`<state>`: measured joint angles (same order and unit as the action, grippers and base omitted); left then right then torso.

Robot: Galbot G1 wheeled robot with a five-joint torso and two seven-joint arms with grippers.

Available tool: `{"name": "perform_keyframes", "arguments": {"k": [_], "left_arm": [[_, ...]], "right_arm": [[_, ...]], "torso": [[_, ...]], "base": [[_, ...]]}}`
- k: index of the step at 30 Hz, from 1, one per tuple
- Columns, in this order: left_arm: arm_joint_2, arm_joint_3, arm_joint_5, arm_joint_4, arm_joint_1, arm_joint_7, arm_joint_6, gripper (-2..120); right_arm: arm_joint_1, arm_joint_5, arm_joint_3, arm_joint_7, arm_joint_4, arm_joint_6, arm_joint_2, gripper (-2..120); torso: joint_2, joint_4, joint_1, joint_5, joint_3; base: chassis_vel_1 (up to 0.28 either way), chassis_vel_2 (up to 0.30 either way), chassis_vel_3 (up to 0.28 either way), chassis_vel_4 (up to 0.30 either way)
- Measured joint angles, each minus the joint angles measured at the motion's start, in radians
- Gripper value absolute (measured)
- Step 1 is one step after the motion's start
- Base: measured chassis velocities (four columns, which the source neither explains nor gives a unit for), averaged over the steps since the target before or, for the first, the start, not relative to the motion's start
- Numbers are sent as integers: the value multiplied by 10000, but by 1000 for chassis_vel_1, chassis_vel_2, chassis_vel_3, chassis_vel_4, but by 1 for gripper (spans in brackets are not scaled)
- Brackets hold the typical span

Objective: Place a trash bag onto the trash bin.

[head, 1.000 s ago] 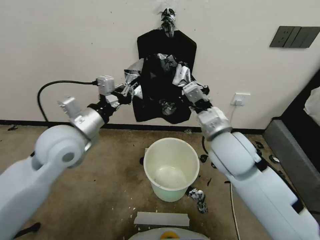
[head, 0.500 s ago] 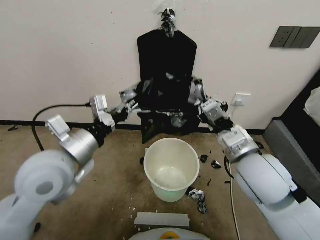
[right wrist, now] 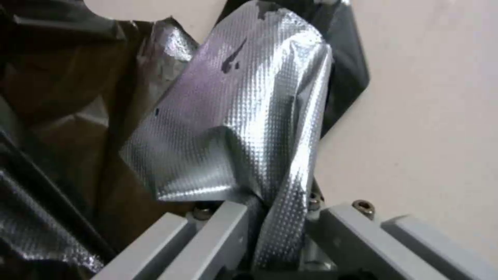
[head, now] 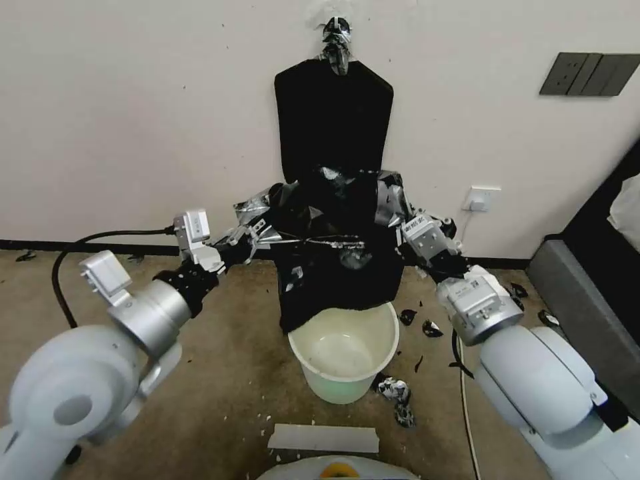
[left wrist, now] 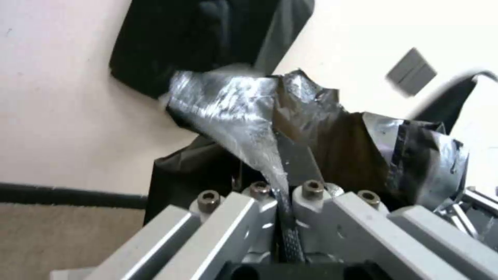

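Left pincer (head: 257, 230), right pincer (head: 407, 223) each clamp trash bag (head: 340, 267) edge, stretched above trash bin (head: 343, 347). Step: lowering. Next: mouth over rim.

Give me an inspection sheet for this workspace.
Surface: worn brown floor, dirty.
Job's things: trash bag stretched between both grippers, bottom edge overlapping the rim of the trash bin.
Clutter: black plastic scraps beside the bin, white strip in front.
Grippers: left gripper and right gripper, jaws shut on the bag's top corners.
Cables: black cable off left arm.
Surroundings: bundle of bags on wall, wall socket.
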<state>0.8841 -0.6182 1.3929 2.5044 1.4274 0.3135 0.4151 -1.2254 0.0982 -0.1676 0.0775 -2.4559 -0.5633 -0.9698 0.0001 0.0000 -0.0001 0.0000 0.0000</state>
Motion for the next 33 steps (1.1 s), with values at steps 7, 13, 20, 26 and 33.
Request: {"name": "perform_keyframes", "arguments": {"k": [7, 13, 20, 26, 33], "left_arm": [[226, 65, -902, -16, 611, -238, 295, 0], [872, 898, -2654, -211, 1315, -771, 278, 0], [1743, 1684, -4494, -1229, 1607, -1090, 137, 0], [2343, 2136, -5544, -1747, 1858, -1335, 3, 0], [2818, 2530, -6332, -1998, 2475, -1520, -52, 0]], "right_arm": [[-583, 370, 287, 38, 249, 89, -325, 0], [-1205, 608, 274, 165, 604, 429, -451, 0], [-1802, -452, 326, 742, 1227, 487, -518, 0], [-2187, -611, 289, 894, 1476, 573, -623, 0], [-2868, -793, 295, 1062, 1603, 591, -600, 0]], "torso": [[-1, 1, 0, 1, 0], [0, 0, 0, 2, 0], [-1, 0, 0, 0, 0], [-1, 0, 0, 2, 0], [-1, 0, 0, 2, 0]], "base": [[0, 0, 0, 0], [0, 0, 0, 0], [0, 0, 0, 0], [0, 0, 0, 0], [0, 0, 0, 0]]}}
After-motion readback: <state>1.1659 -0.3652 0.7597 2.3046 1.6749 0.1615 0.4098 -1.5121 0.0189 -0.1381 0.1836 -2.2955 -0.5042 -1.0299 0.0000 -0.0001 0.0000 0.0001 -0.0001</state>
